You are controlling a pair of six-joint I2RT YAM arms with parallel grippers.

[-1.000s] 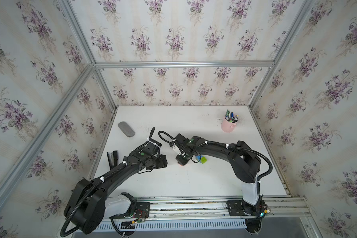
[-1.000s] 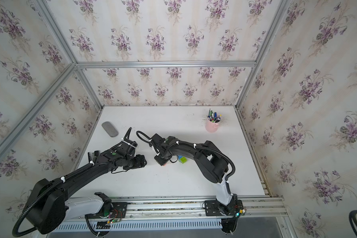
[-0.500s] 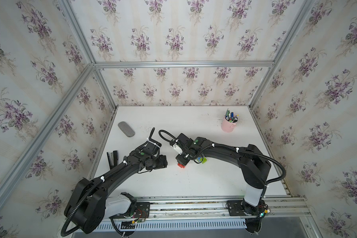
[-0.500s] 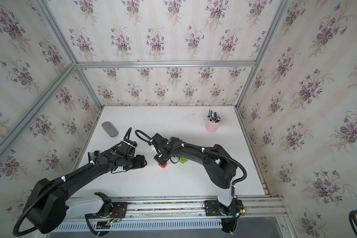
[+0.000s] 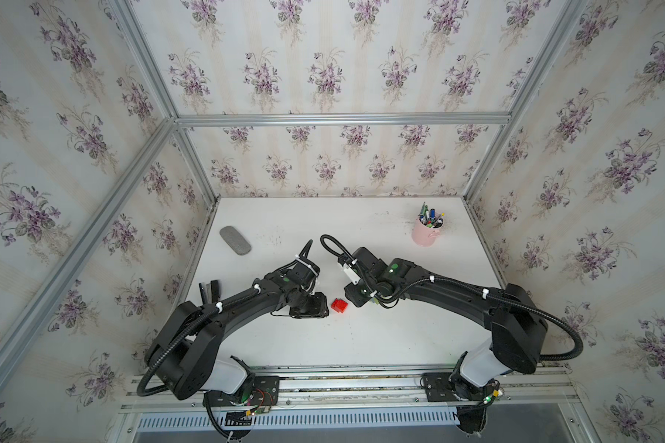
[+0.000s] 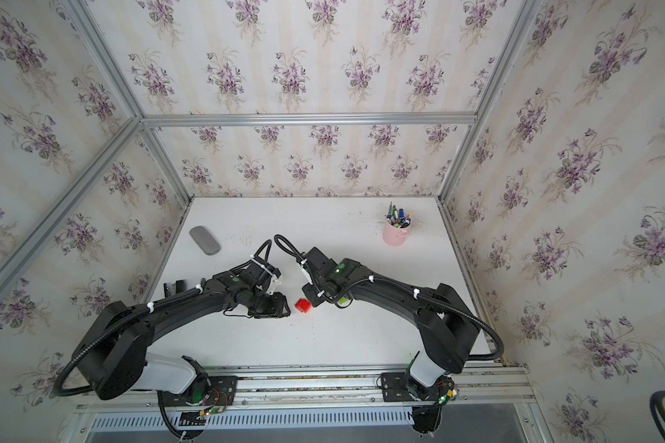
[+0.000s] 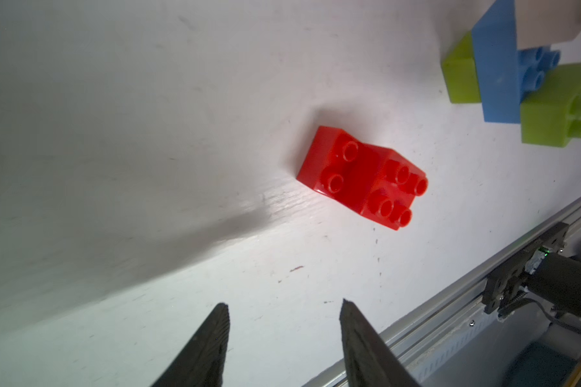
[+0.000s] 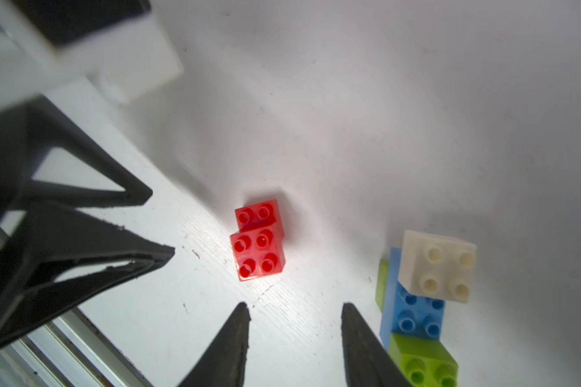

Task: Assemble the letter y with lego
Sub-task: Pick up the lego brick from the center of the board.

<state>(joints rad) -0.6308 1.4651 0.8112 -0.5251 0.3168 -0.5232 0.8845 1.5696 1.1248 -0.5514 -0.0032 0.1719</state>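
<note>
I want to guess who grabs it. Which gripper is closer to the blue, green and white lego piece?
Right. The right gripper has the blue, green and white piece just beside one fingertip. The left gripper is farther, beyond the red bricks.

No text, label, brand, number or sign can be read on anything here

Reporter: The red bricks (image 7: pixel 359 177)?
Photographer: Glossy plastic, catching the light. The blue brick (image 7: pixel 497 67) is smooth plastic too, and the cream-white brick (image 8: pixel 436 264) is duller.
Reporter: And the tabletop (image 7: pixel 148 134)?
Photographer: White, matt, scuffed, faintly grained. The left claw (image 7: pixel 284 306) has matt black, finely ribbed fingers (image 7: pixel 208 345). The near rail (image 5: pixel 342 379) is bare metal.
</note>
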